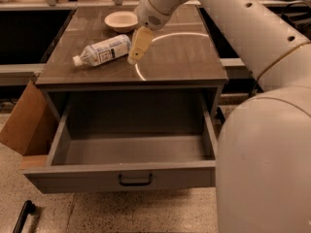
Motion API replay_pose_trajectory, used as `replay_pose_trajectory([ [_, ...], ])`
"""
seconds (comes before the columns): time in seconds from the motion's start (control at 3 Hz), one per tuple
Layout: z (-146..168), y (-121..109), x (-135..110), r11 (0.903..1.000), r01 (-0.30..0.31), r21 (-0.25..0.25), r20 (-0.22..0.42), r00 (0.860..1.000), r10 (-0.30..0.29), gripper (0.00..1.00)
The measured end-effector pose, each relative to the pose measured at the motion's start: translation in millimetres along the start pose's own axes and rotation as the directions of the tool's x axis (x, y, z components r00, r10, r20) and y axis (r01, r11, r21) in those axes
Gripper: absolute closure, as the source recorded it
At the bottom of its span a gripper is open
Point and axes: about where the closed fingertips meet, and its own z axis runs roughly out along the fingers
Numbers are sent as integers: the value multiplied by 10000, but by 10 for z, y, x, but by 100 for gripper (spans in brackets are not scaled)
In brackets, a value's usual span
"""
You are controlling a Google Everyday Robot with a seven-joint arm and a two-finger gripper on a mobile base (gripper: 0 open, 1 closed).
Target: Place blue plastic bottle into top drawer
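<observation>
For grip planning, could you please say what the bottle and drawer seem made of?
The blue plastic bottle: clear glossy plastic, transparent around its label. The top drawer: matte grey, perhaps painted metal. The gripper hangs beside the bottle's base.

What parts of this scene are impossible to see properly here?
- Camera view: the claw hangs just right of the blue plastic bottle; the label print is too small to read.
- Floor right of the top drawer: hidden by the robot's body.
- Black bar, bottom left: cut off by the edge.
</observation>
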Motion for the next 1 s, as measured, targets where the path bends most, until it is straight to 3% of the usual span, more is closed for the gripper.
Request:
replay_pose_trajectory([
  [0.33, 76, 1, -14, 9999, 31, -95, 7, 10000, -31, 0],
  [1.0, 500, -152, -195, 9993, 279, -262, 626, 9977, -262, 0],
])
